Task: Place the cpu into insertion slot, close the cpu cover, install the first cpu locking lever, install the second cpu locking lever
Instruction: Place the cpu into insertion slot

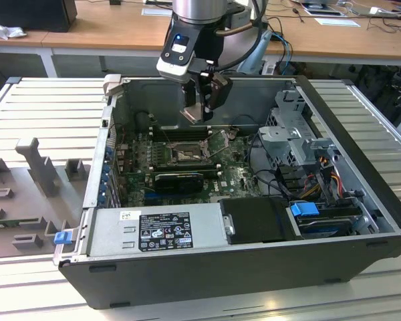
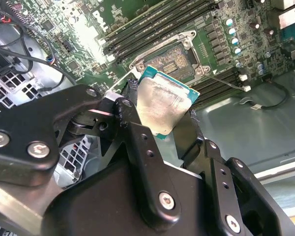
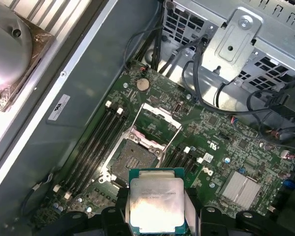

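Note:
My gripper [image 1: 198, 112] is shut on the cpu [image 1: 190, 115], a flat square chip with a pale metal top and a green edge, and holds it in the air above the motherboard. In both wrist views the cpu [image 2: 162, 104] [image 3: 156, 204] sits between the black fingers [image 2: 130, 101]. Below it lies the insertion slot [image 1: 182, 154] [image 2: 176, 59] [image 3: 132, 160], bare, with its brownish pin field showing. The cpu cover [image 3: 155, 123] is swung open and stands beside the slot. A thin locking lever [image 2: 227, 81] sticks out next to the slot.
The open computer case [image 1: 351, 144] surrounds the board. Black memory slots [image 3: 96, 142] run on both sides of the socket. A drive cage [image 1: 291, 130] with cables, a power supply [image 1: 164, 231] and a black graphics card [image 1: 179, 179] stand nearby. Grey fixtures [image 1: 37, 167] lie outside.

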`<state>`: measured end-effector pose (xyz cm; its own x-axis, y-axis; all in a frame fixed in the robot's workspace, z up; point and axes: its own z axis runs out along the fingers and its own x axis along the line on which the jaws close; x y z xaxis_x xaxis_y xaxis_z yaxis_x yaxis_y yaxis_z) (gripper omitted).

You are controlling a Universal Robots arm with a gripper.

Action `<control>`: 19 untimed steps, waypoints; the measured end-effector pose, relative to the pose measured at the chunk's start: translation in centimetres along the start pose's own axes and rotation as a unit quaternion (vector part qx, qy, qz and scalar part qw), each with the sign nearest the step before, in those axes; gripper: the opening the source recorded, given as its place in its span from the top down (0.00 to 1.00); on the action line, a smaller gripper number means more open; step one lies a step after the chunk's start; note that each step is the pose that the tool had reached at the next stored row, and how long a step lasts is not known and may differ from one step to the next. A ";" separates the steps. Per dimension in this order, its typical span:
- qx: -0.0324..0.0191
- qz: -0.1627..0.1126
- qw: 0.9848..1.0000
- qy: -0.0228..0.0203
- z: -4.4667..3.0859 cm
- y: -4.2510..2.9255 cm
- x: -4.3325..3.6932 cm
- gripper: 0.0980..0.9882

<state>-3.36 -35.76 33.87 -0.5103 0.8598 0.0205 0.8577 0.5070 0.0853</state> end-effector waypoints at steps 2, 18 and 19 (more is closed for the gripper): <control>0.000 0.004 1.000 0.000 0.04 -0.01 0.00 0.52; -0.002 0.102 0.995 -0.009 0.55 -0.08 0.01 0.52; -0.002 0.102 0.995 -0.009 0.73 -0.11 0.01 0.52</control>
<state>-3.42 -35.76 33.13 -0.3245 0.9457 0.0206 0.9430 0.3217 0.0851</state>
